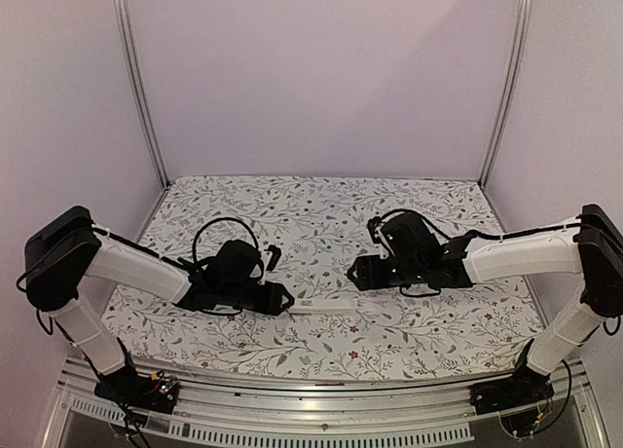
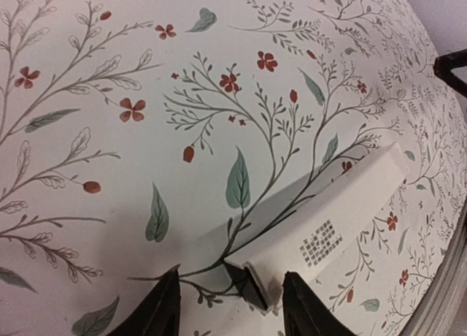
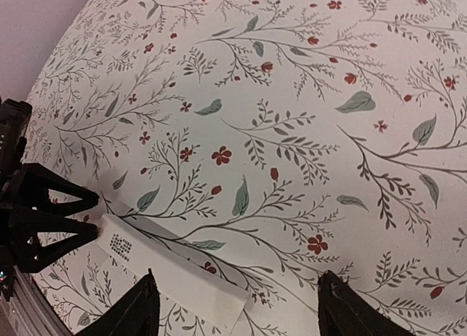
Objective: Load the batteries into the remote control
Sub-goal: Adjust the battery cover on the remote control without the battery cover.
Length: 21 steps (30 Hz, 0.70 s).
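**Bench** (image 1: 428, 209): the top is covered by a smooth, flat white cloth (image 3: 328, 168) printed with thin grey stems, grey-green leaves and small red flowers.

**Remote** (image 1: 324, 306): a slim white rectangular bar of matt plastic with squared edges. It lies flat on the cloth near the front middle of the bench, between the two hands. A small dark dotted patch (image 2: 321, 242) sits on its top face, towards the left arm's end.

**Left hand** (image 2: 232, 277): the black, pointed fingers are spread and straddle the remote's end. One finger is close against the bar's side and the other stands clear of it.

**Right hand** (image 3: 237, 277): the fingers are spread wide over the remote's opposite end, and neither touches it.
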### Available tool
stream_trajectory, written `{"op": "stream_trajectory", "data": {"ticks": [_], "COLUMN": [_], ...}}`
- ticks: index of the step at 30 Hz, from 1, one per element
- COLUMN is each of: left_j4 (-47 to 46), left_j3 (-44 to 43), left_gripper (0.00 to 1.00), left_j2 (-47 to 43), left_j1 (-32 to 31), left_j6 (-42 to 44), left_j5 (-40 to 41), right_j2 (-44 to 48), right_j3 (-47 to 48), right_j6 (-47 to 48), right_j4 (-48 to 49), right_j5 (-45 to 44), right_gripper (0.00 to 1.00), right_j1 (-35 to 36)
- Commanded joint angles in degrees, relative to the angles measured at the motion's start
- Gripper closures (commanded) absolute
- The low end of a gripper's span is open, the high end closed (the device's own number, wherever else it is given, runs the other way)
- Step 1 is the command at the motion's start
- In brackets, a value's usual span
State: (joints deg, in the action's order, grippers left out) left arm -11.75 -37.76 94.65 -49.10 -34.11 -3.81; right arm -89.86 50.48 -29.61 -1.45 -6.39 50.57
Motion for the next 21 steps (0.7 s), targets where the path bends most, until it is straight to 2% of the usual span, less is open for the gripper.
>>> {"op": "stream_trajectory", "data": {"ticks": [1, 7, 12, 21], "left_j4": [-0.3, -0.4, -0.2, 0.3], "left_j3": [-0.6, -0.6, -0.8, -1.7], "left_gripper": [0.52, 0.53, 0.55, 0.56], "left_j2": [0.6, 0.8, 1.0, 2.2], "left_j1": [1.0, 1.0, 1.1, 1.0], "left_j6": [0.0, 0.3, 0.2, 0.5], "left_j5": [-0.8, -1.3, -1.4, -2.0], "right_j2": [-2.6, -4.4, -6.1, -7.5], "right_j3": [-0.6, -0.2, -0.1, -0.3], "right_j6": [-9.2, -9.9, -10.8, -10.9], "right_j4": [-6.1, -5.9, -6.2, -5.4], "right_j5": [4.7, 7.7, 8.0, 8.6], "right_gripper": [0.33, 0.52, 0.58, 0.61], "right_j1": [0.2, 1.0, 1.0, 1.0]}}
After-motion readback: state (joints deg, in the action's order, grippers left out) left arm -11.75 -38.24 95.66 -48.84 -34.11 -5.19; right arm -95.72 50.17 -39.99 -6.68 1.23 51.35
